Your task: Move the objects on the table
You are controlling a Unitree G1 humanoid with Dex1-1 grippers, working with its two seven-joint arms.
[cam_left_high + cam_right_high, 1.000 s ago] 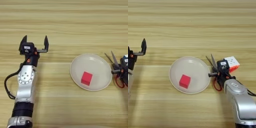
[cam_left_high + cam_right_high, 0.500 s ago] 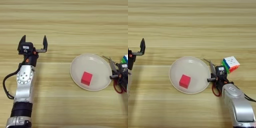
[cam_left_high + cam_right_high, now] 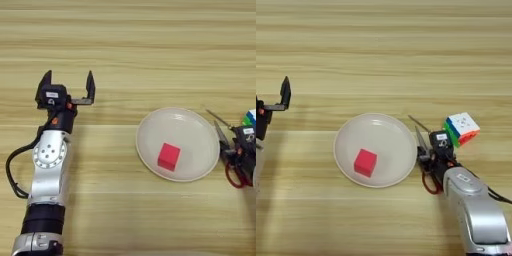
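Just right of the large round cream plate [image 3: 376, 149] you have your right gripper [image 3: 428, 152], low over the table [image 3: 386, 55] and pressed up against the plate's right rim. Its black fingers are opening around the red-handled scissors [image 3: 426, 165]: the grey blades stick out past the gripper, one angling up and left toward the plate's upper right edge, and the red handle loops show just below the fingers, on the side away from the plate. You can read that as a release of the scissors, fingers moving apart.

On the plate itself sits the small red cube [image 3: 365, 162], left of the plate's centre and toward its near edge, resting flat and clear of the rim.

Further right of the plate, beyond your right gripper, the multicoloured puzzle cube [image 3: 461, 128] lies on the wood, tilted on a corner-on angle, with white on top and green and orange faces toward the gripper. It is just beside the gripper's body; you cannot tell whether they touch.

Well to the left of the plate, your left gripper [image 3: 67, 86] hangs over bare wood with its two black fingers spread wide apart, holding nothing. Its silver forearm runs back toward you along the left side.
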